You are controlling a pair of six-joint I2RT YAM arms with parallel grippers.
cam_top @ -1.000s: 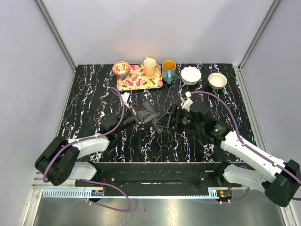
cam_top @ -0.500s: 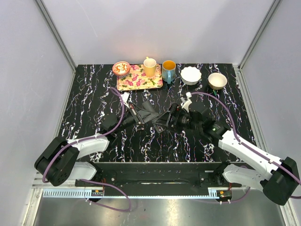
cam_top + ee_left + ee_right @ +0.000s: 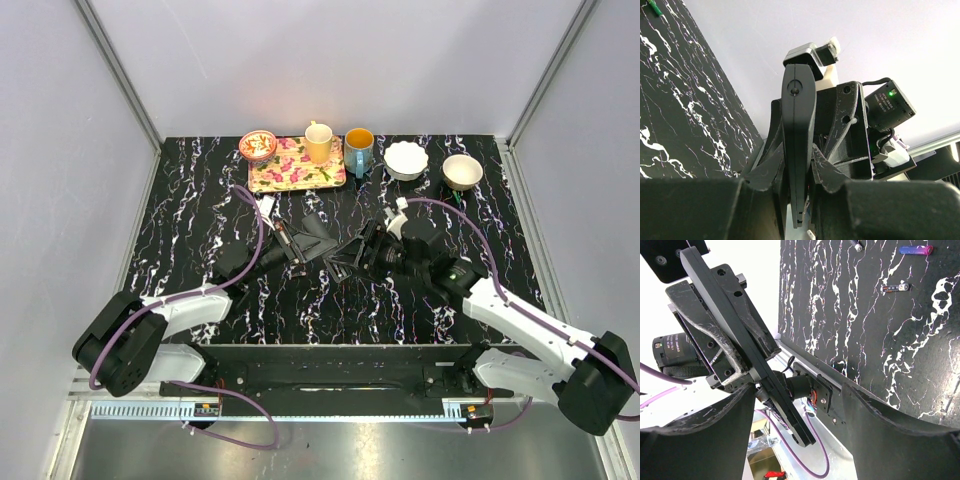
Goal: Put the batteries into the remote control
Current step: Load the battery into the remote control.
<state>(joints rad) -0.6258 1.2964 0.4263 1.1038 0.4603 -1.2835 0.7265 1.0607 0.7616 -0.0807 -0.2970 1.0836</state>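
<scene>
Top external — right pincer [image 3: 340,262] edged closer to remote control [image 3: 799,130].

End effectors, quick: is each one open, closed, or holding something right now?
Left end effector: closed on the remote control.
Right end effector: open, gripping nothing; the remote control's end sits between its fingers.

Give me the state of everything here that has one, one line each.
Remote, held off the table.
Left gripper, shut on the remote.
Right gripper, open, remote between its fingers.
Batteries, loose on the table.
Yellow mug, upright.
Blue mug, upright.
Red bowl, upright.
White bowl, upright.
Brown bowl, upright.
</scene>
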